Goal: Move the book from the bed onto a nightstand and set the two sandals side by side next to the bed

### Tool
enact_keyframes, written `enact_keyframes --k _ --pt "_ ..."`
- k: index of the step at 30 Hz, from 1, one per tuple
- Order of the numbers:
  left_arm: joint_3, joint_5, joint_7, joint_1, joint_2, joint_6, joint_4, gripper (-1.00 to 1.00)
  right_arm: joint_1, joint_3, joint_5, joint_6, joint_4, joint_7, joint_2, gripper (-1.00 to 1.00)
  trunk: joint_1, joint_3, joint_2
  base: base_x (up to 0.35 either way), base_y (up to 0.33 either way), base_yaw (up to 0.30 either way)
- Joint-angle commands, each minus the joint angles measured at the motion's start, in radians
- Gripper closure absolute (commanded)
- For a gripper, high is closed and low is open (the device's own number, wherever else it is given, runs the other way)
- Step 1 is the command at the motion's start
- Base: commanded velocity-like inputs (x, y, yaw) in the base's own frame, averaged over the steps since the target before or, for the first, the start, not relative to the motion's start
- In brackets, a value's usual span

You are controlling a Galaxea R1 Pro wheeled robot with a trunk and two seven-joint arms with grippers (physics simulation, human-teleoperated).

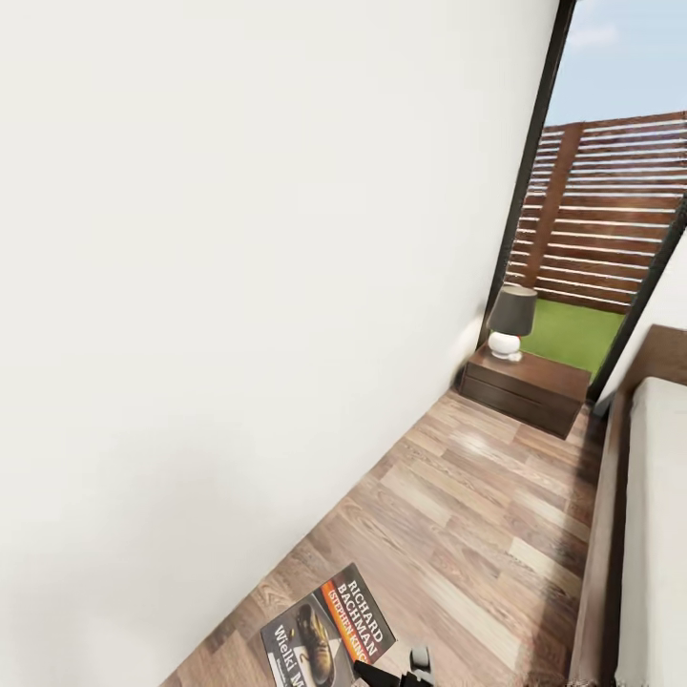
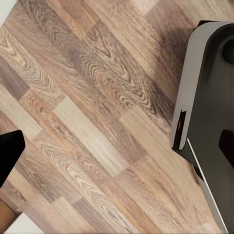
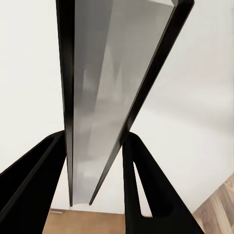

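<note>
A: Right, where's the book (image 1: 329,632)?

B: Low in the head view, cover up, orange band and "RICHARD BACHMAN" readable. Right end effector (image 3: 95,187) is clamped on it: in the right wrist view the two dark fingers (image 3: 141,190) sit either side of the book's (image 3: 105,87) edge, touching it, page block running away from the camera.

A: Resting on the floor?

B: Can't tell from the head view; it's over the wood-plank floor (image 1: 458,515), held by the fingers at its lower corner.

A: Left end effector?

B: A dark finger tip (image 2: 9,153) at each side edge in the left wrist view, planks between them. Open. Grey and black robot body (image 2: 207,112) beside it.

A: Room?

B: White wall (image 1: 239,286) on the left, bed (image 1: 658,534) with its brown frame on the right, floor strip between. Nightstand (image 1: 525,386) at the far end carrying a lamp (image 1: 510,320), next to the dark-framed window (image 1: 611,219).
</note>
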Motion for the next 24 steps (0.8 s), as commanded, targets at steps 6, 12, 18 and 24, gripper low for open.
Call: enact_keyframes --k 6,12,18,24 --pt "-0.009 0.007 0.002 0.0 0.0 -0.004 0.001 -1.0 0.0 -0.001 -0.002 0.01 0.0 0.003 0.001 1.0 0.001 -0.009 -0.002 0.0 0.0 -0.199" --pt "-0.009 0.007 0.002 0.0 0.0 -0.004 0.001 -1.0 0.001 -0.001 -0.002 0.01 0.0 0.003 0.0 1.0 0.001 -0.017 -0.002 0.0 0.0 -0.198" --pt "-0.009 0.007 0.002 0.0 0.0 -0.004 0.001 -1.0 0.002 -0.001 -0.002 0.01 0.0 0.003 0.0 1.0 0.001 -0.024 -0.002 0.0 0.0 -0.198" --pt "-0.009 0.007 0.002 0.0 0.0 -0.004 0.001 -1.0 0.002 -0.001 -0.002 0.01 0.0 0.003 -0.001 1.0 0.001 -0.031 -0.002 0.0 0.0 -0.197"
